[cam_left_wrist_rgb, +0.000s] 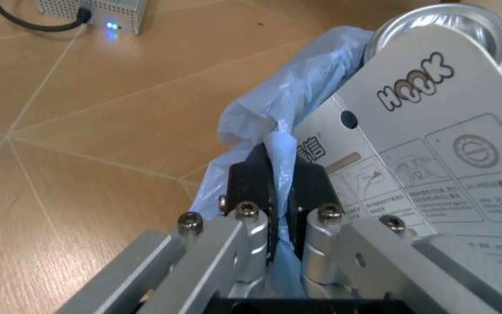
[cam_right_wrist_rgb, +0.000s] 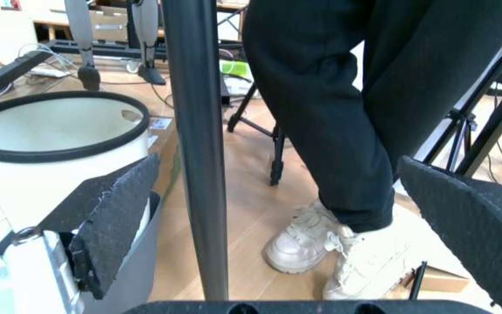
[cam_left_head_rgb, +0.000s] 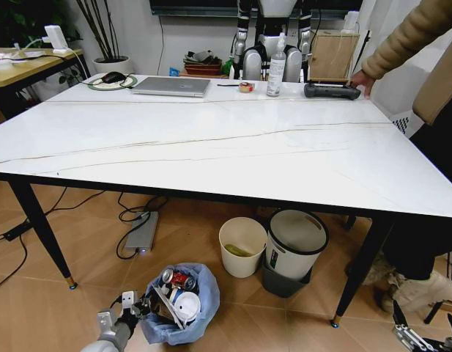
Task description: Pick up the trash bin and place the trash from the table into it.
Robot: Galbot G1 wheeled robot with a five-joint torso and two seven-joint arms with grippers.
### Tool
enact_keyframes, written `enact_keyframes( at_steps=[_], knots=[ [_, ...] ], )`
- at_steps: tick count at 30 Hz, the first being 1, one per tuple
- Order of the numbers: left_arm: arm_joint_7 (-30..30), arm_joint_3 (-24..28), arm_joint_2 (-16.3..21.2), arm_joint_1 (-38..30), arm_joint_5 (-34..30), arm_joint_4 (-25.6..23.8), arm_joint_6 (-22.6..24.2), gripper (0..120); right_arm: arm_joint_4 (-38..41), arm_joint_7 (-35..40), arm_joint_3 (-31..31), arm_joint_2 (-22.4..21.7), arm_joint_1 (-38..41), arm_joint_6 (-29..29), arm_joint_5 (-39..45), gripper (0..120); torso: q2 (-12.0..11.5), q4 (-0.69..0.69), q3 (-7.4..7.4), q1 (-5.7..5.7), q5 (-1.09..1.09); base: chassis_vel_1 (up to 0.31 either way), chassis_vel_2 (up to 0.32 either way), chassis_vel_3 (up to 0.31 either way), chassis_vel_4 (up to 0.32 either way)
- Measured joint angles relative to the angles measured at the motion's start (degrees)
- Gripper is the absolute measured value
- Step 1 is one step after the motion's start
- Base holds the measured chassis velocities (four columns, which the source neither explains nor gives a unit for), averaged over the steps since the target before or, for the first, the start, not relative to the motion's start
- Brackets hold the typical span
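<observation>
Left gripper (cam_left_wrist_rgb: 282, 196): jaws clamped on trash bin (cam_left_head_rgb: 183, 295) liner rim, holding it on the floor | bin: already full of trash | right gripper (cam_right_wrist_rgb: 286, 216): jaws apart, idle beside table (cam_left_head_rgb: 211, 147) leg.

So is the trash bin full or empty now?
Full: the trash bin on the floor holds a can, white lid and cardboard, left gripper pinching its bag.
</observation>
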Motion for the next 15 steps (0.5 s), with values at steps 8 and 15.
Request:
enact_keyframes(
  at_steps=[8, 15],
  knots=[
    [0.4, -0.1, -0.4, -0.2, -0.4, 1.4, -0.6, 0, 0.0, 0.0, 0.0, 0.0, 0.0, 0.0, 0.0, 100, 0.0, 0.0, 0.02, 0.01, 0.0, 0.0, 0.0, 0.0, 0.0],
    [0.5, -0.2, -0.4, -0.2, -0.6, 1.4, -0.7, 0, 0.0, 0.0, 0.0, 0.0, 0.0, 0.0, 0.0, 100, 0.1, 0.0, 0.04, 0.02, 0.0, 0.0, 0.0, 0.0, 0.0]
  ],
)
